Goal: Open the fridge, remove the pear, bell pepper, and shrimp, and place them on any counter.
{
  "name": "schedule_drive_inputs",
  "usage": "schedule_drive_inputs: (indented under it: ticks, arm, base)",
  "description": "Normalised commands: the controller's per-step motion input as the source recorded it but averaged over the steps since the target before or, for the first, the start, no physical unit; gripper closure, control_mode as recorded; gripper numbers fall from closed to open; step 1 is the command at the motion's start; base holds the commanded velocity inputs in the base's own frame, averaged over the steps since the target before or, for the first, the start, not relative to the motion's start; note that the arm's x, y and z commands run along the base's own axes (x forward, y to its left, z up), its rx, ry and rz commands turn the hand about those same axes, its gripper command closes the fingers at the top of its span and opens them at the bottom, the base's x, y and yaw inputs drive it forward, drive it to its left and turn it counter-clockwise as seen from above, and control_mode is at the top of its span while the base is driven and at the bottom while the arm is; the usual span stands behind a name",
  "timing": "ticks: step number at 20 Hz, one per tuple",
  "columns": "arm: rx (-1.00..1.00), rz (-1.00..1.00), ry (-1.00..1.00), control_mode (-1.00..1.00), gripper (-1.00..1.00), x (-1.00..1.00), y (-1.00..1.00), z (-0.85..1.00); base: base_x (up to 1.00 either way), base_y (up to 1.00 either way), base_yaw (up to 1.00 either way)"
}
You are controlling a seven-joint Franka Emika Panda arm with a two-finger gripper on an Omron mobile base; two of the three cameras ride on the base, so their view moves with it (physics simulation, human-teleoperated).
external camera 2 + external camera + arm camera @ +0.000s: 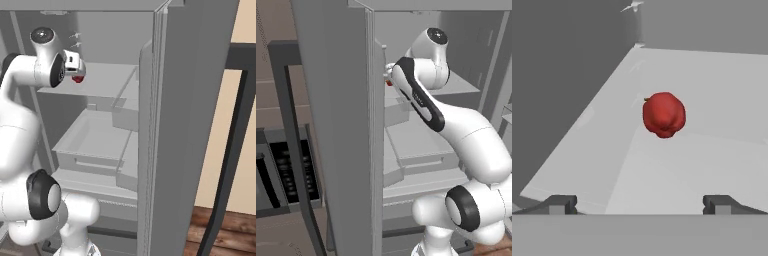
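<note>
The fridge (331,125) stands open, with its grey door (190,125) swung wide. A glossy red bell pepper (664,114) lies on a pale upper shelf (712,75) inside, near the left wall. My gripper (639,202) is open and a short way in front of the bell pepper, with nothing between its fingers. From the base, the bell pepper (78,79) shows just beyond the hand (73,61). It also peeks out as a red spot (389,83) past the door edge. The pear, the shrimp and the counter are out of view.
Below the shelf sit a wide grey drawer (95,140) and door bins (127,107). A dark bar handle (291,140) is on the left door, and a separate black-fronted appliance is beyond it. Another dark handle (235,150) is at the right.
</note>
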Motion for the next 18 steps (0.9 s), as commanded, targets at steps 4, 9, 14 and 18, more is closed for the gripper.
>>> schedule_drive_inputs:
  ticks: [4,9,14,18]
  arm:
    - [0.0,0.0,0.03,-1.0,-1.0,0.22,-0.01,0.0]
    - [0.0,0.0,0.03,-1.0,-1.0,0.26,-0.05,0.0]
    - [0.0,0.0,0.0,-1.0,-1.0,0.31,0.0,-0.18]
    - [0.0,0.0,0.0,-1.0,-1.0,0.36,0.0,-0.32]
  base:
    - [0.0,0.0,0.0]
    - [0.0,0.0,0.0]
    - [0.0,0.0,0.0]
    - [0.0,0.0,0.0]
